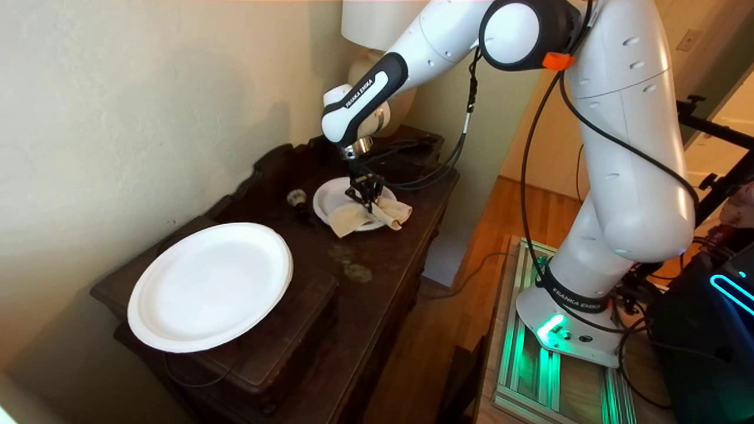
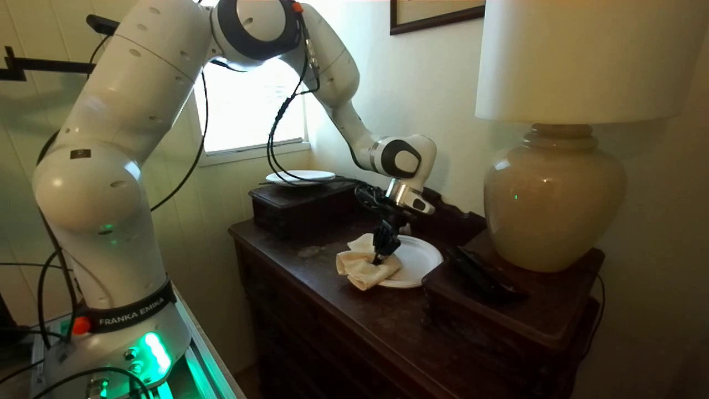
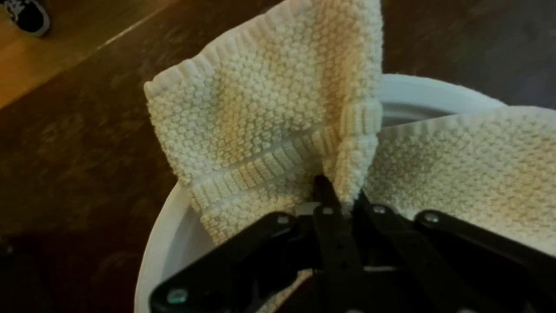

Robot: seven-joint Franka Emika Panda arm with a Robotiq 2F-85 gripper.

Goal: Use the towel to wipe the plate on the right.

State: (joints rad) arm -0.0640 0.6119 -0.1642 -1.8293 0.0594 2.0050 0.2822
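Note:
The cream towel (image 1: 349, 218) lies bunched over the near part of a white plate (image 1: 327, 199), with parts hanging past the rim. The plate sits on the dark dresser and also shows in an exterior view (image 2: 425, 256), with the towel (image 2: 357, 267) on its front side. My gripper (image 1: 369, 205) points down over the plate; it also shows in an exterior view (image 2: 379, 258). In the wrist view my gripper (image 3: 341, 188) is shut on a fold of the towel (image 3: 260, 104). The plate's rim (image 3: 157, 252) shows under it. The towel hides part of the plate.
A larger-looking white plate (image 1: 212, 288) lies on a raised dark box at the dresser's end. A shaving brush (image 1: 297, 199) stands near the towel's plate. A lamp (image 2: 554, 205) and a black object (image 2: 484, 277) are on the opposite raised box. Cables hang from the arm.

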